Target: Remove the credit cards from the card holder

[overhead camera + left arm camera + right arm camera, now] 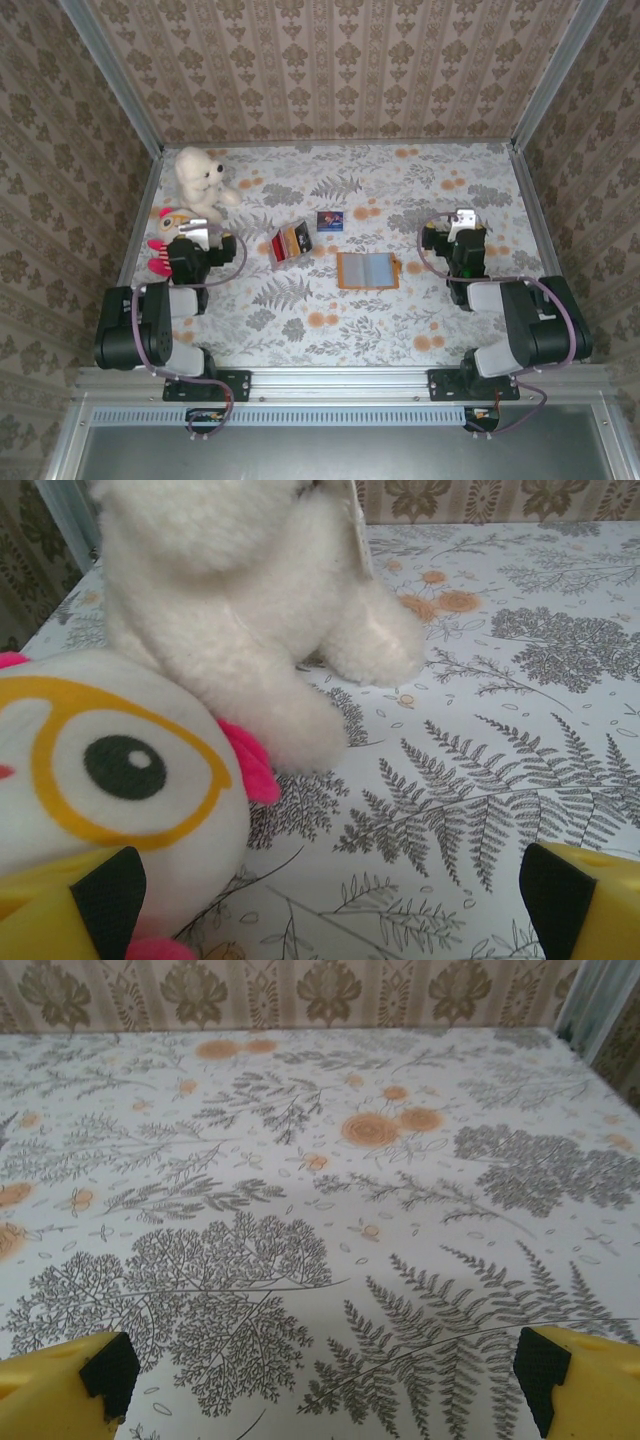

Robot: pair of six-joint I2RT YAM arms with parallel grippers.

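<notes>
Left pincer [197,226] and right pincer [463,218] are held released near the table's [400,190] side edges, card holder [368,270] laid open mid-table, credit cards [290,243] stacked apart on its left-edge side; removal judged done, holder to be checked for leftovers.

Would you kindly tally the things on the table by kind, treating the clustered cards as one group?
Stuffed toys (fluffy white bear, white plush with yellow glasses): 2
Flat tan-orange folding card holder: 1
Cluster of red, yellow and dark plastic cards: 1
Small dark-blue square: 1
Total: 5
</notes>
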